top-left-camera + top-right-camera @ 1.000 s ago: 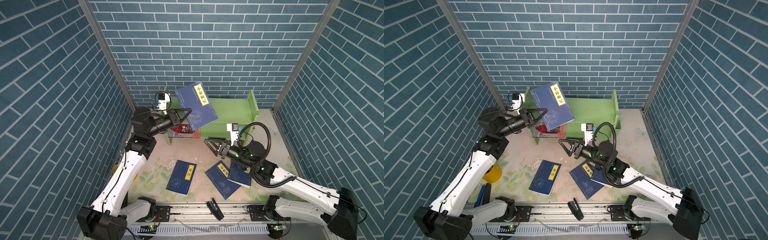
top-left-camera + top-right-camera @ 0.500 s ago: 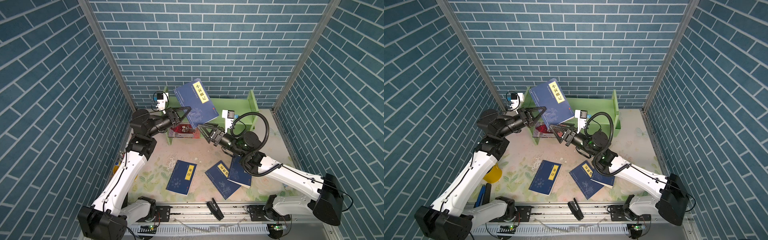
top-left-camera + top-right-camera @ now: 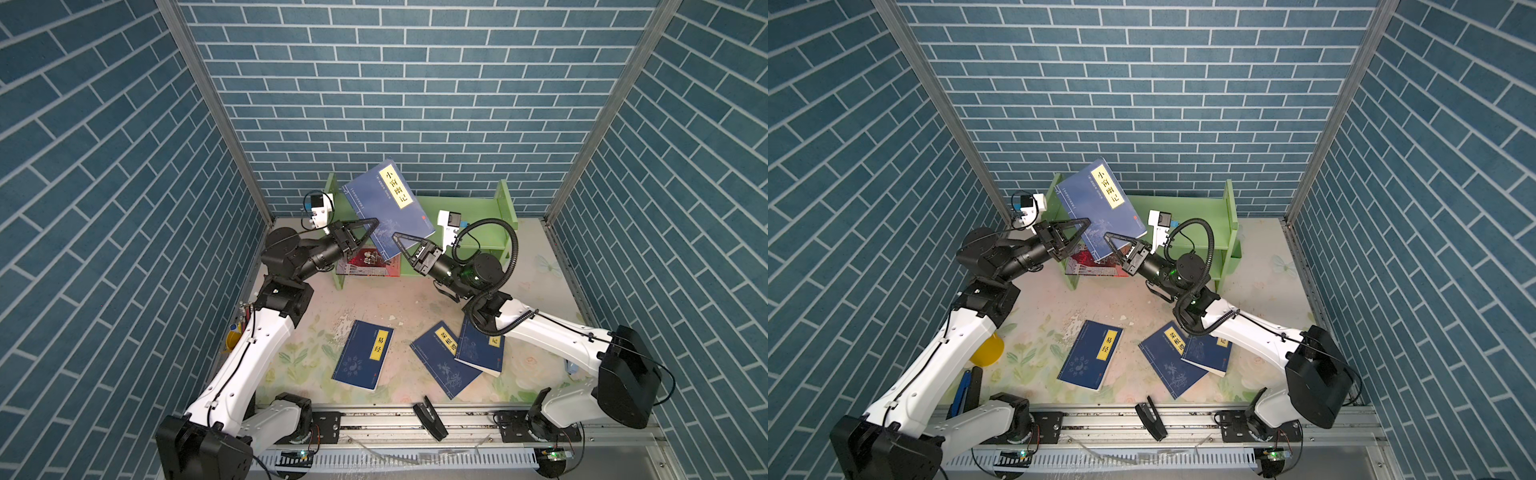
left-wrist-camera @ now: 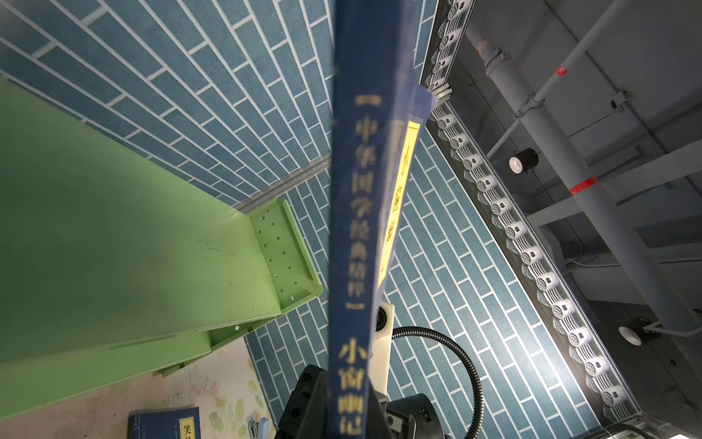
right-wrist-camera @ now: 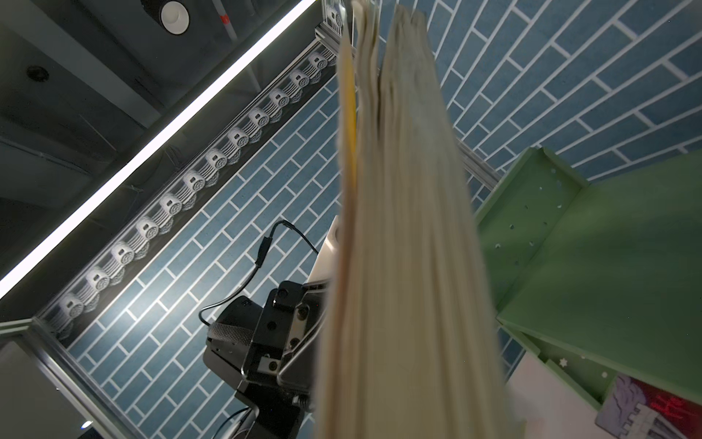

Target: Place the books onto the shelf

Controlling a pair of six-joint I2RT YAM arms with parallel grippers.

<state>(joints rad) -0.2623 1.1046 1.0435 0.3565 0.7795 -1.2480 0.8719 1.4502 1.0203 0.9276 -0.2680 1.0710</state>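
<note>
One dark blue book with a yellow title label hangs tilted, pinched by left hand and right hand.

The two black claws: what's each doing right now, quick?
Left gripper: closed on the raised dark blue paperback with yellow title label.
Right gripper: closed on that paperback's lower edge.

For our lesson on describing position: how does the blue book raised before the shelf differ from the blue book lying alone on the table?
The raised book hangs tilted in the air; the lone book lies flat on the table. The left hand grips the raised book; nothing touches the lone book. The raised book's label shows four characters, the lone book's two. Both are dark blue with a yellow title label.
</note>
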